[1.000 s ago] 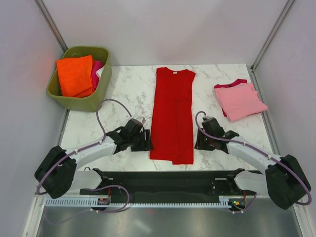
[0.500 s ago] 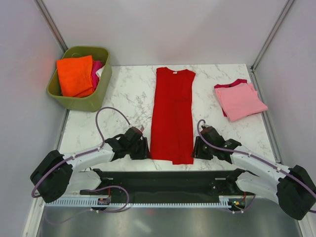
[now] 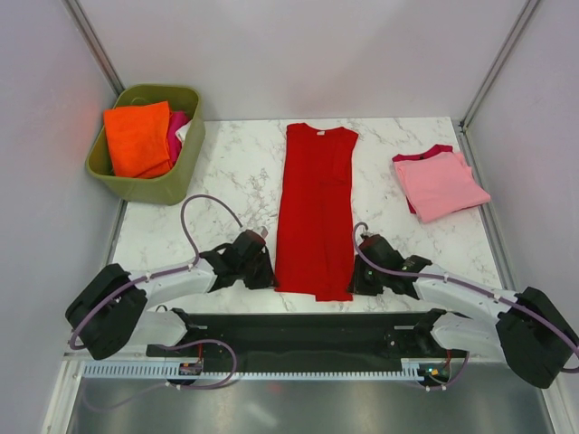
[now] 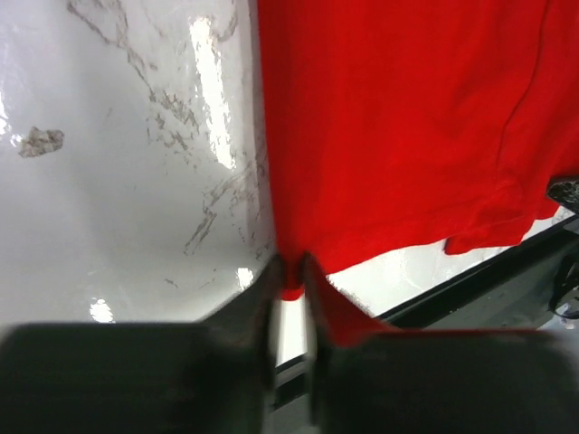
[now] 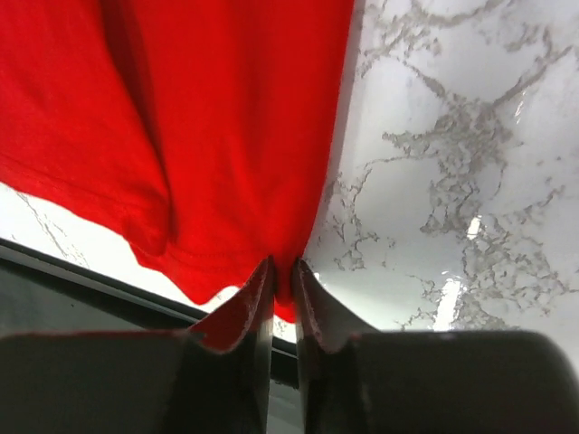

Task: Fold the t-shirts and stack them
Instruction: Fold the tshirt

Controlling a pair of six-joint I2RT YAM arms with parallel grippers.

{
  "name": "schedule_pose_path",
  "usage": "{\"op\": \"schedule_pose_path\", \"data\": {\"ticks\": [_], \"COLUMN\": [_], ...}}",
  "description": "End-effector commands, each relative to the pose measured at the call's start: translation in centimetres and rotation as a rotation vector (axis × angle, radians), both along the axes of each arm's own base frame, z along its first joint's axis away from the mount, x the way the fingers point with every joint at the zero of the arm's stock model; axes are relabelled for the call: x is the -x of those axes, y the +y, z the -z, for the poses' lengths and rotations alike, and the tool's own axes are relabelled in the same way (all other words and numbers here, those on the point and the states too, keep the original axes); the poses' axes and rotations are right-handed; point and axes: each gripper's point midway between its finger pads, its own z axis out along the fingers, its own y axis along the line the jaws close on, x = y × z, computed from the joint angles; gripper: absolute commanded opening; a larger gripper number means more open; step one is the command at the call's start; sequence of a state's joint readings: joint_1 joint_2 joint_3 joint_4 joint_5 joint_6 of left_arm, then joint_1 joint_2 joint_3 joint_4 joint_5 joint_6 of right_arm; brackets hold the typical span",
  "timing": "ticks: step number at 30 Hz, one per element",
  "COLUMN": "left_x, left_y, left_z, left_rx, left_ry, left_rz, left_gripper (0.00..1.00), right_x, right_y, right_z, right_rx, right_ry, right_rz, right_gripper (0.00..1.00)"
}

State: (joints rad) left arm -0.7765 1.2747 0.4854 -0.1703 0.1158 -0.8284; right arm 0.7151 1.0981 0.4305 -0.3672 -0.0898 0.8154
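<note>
The red t-shirt is lying as a long narrow strip down the middle of the marble bench. The left claw is pinching its near left hem corner, jaws drawn narrow on the cloth. The right claw is pinching its near right corner the same way. The folded pink t-shirt is sitting well apart to the red t-shirt's right, and the olive tub is standing off to its far left.

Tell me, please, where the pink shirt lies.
In the top view, the pink shirt lies folded on the table, far side, right of the red shirt.
</note>
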Motion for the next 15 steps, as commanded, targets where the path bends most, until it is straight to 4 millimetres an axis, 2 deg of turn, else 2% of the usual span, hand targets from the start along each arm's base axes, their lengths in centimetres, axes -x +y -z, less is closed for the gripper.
{"op": "schedule_pose_path", "data": {"ticks": [1, 2, 3, 7, 8, 9, 11, 15], "left_x": [-0.3, -0.1, -0.1, -0.4, -0.3, -0.5, -1.3, -3.5], "left_y": [-0.6, -0.6, -0.7, -1.1, -1.3, -1.3, -1.0, -0.6], "left_z": [-0.3, -0.6, -0.8, -2.7, -3.3, -3.8, -5.3, -8.2], "left_rx": [0.023, 0.030, 0.039, 0.099, 0.122, 0.133, 0.153, 0.188], "left_ry": [-0.001, -0.002, -0.004, -0.013, -0.006, -0.014, -0.042, -0.093], "left_rz": [-0.005, -0.004, -0.006, 0.001, 0.011, 0.013, -0.001, -0.023], "left_gripper": [0.07, 0.02, 0.02, 0.02, 0.02, 0.02, 0.02, 0.02], "right_x": [0.3, 0.1, 0.0, -0.9, -1.6, -1.7, -2.7, -4.2], "right_y": [0.5, 0.8, 1.0, 1.8, 2.1, 2.1, 2.3, 2.2], "right_z": [0.3, -0.1, -0.5, -3.0, -4.3, -4.9, -6.7, -8.7], "right_rx": [-0.020, -0.034, -0.045, -0.106, -0.129, -0.129, -0.140, -0.129], "right_ry": [0.013, 0.003, -0.001, -0.057, -0.092, -0.099, -0.144, -0.193], "right_rz": [-0.004, -0.002, -0.005, 0.013, 0.020, 0.024, 0.033, 0.044], "right_gripper": [0.19, 0.04, 0.00, 0.00, 0.00, 0.00, 0.00, 0.00]}}
